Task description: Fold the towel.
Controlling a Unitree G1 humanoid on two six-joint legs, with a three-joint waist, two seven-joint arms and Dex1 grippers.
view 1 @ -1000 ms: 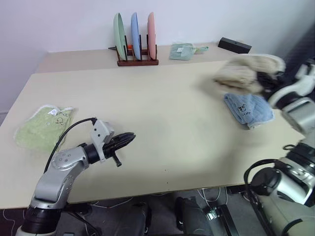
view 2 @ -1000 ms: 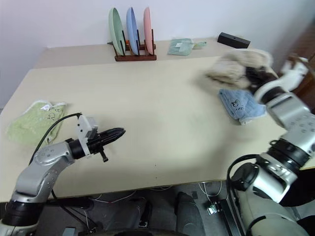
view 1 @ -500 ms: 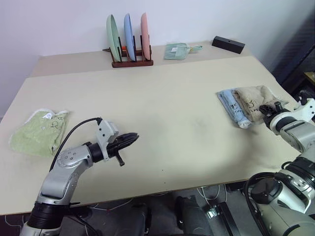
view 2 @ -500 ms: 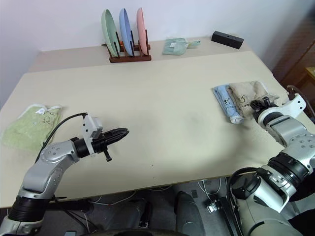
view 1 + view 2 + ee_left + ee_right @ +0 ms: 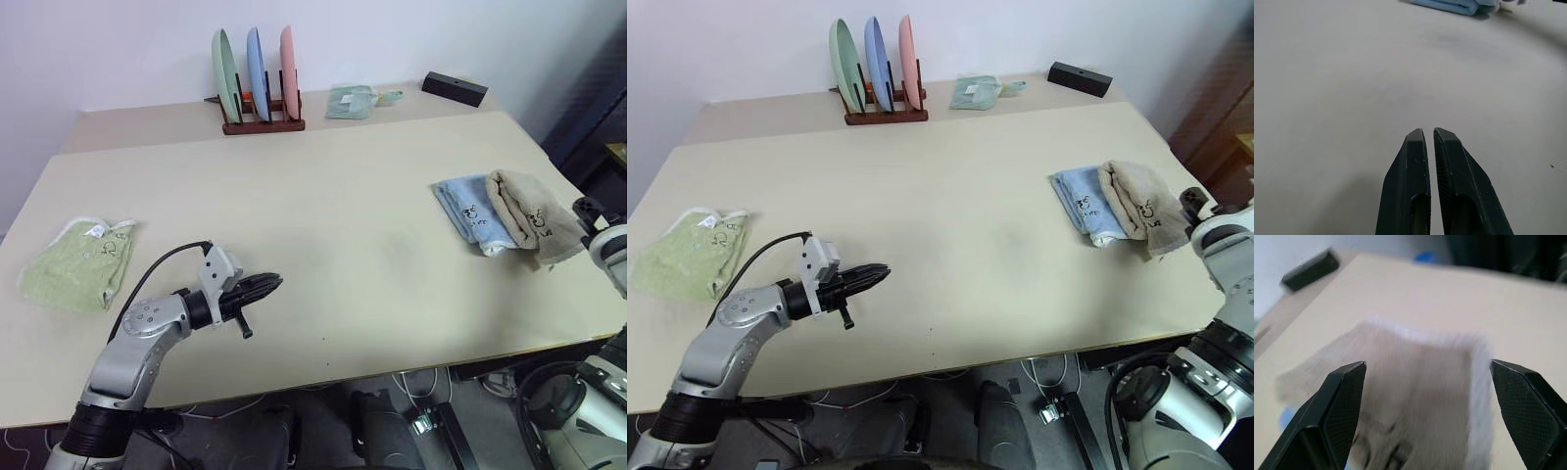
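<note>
My right end effector [image 5: 1425, 396] is spread, clear of the folded tan terry towel [image 5: 529, 213], stacked overlapping the light blue towel [image 5: 470, 211]. Left end effector [image 5: 1431, 142] pressed together, idle above the worktop [image 5: 323, 196].

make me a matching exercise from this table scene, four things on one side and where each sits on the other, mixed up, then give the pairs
Things:
1. beige towel
2. light green towel
3. plate rack
4. black box

Places:
A. far right corner of the table
B. folded, lying partly on the light blue towel near the right edge
C. near the left edge, lying alone
D. far side, left of a small pale green cloth

Pairs: 1-B, 2-C, 3-D, 4-A
</note>
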